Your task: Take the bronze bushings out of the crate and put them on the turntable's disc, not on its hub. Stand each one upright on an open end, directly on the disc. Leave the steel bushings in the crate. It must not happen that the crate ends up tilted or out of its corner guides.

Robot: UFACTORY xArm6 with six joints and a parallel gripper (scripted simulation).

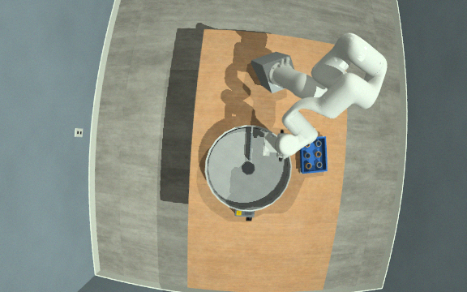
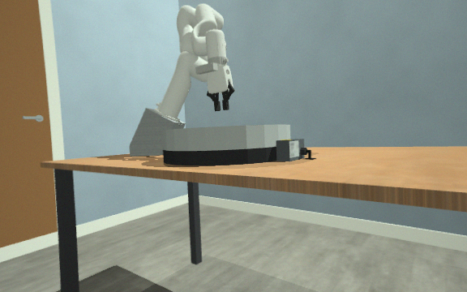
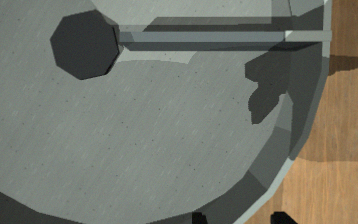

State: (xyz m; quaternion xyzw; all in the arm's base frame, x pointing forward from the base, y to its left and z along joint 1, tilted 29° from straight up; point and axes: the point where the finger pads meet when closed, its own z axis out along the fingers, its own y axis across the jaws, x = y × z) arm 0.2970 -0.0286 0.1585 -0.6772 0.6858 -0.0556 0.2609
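Wooden desk before you, your pincer hung partly open and empty above the turntable, bushings in the blue crate

Under me, near the middle of the table in the top view, my turntable's disc looked like brushed, matt grey metal with fine scratches and specks, and the hub at its center was dark, smooth and dull. The wooden table showed a fine, satin grain. At three o'clock from the disc, the crate looked like smooth blue plastic, its bushings metallic. My arm was smooth, white and faintly glossy; my gripper's fingers looked like matt black plastic.
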